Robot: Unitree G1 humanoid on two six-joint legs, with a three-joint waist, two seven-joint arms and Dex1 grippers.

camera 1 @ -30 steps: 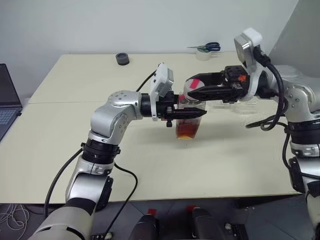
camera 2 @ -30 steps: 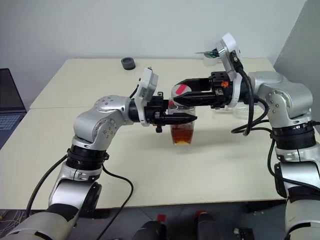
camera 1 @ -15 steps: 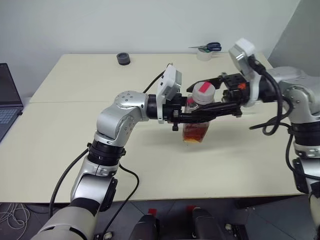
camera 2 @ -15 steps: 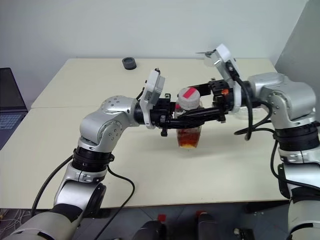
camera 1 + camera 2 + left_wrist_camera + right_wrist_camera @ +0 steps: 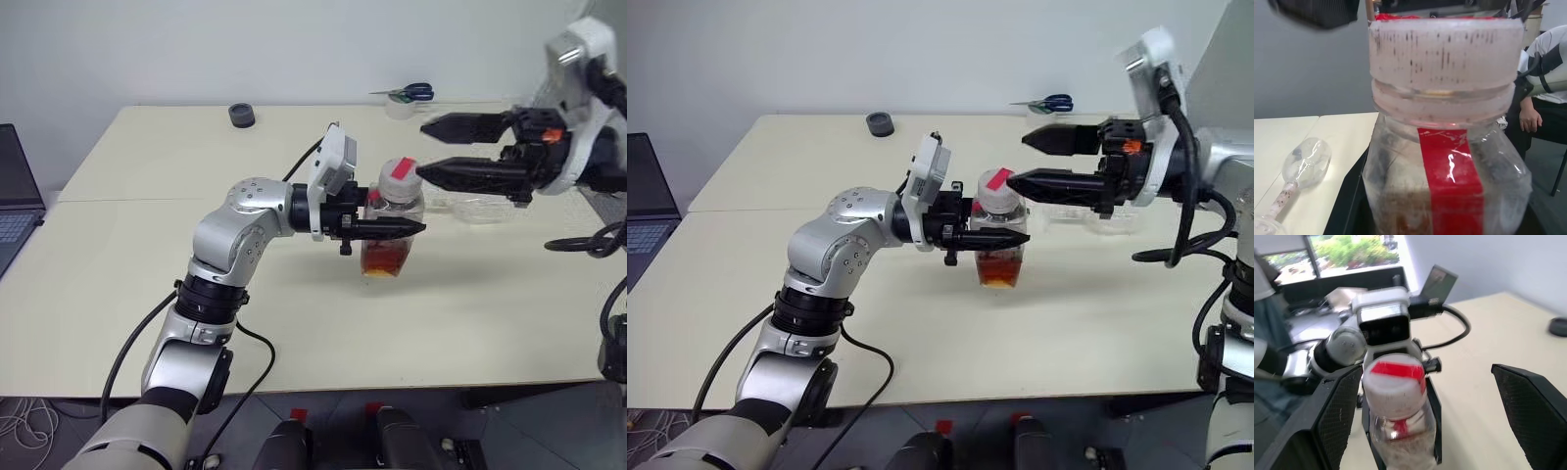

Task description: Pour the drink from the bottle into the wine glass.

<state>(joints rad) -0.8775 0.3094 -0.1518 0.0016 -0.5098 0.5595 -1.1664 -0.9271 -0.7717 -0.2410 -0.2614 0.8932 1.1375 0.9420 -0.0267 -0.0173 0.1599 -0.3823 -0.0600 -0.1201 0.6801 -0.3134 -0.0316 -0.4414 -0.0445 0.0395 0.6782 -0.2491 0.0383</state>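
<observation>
My left gripper [image 5: 416, 228] is shut on the bottle [image 5: 392, 230], a clear squarish one with a red label strip [image 5: 1452, 181], upright over the middle of the table. Its pale cap [image 5: 397, 171] with a red patch is on. The amber drink [image 5: 384, 257] fills the bottle's lower part. My right gripper [image 5: 423, 149] is open, level, to the right of the cap and slightly above it, touching nothing. The bottle [image 5: 1396, 426] stands beyond the gap between its fingers [image 5: 1337, 416]. The wine glass [image 5: 480, 208] lies on its side on the table behind the right gripper, also seen as wine glass [image 5: 1303, 161].
A black tape roll [image 5: 240, 115] sits at the table's far edge. Scissors [image 5: 407, 92] lie on a white roll at the far right. A laptop [image 5: 15, 196] is off to the left. A seated person [image 5: 1542, 88] shows beyond the table [image 5: 118, 294].
My right gripper has opened wide and drawn back to the right and upward, away from the bottle's cap. The left gripper keeps its hold and the bottle stays in place.
</observation>
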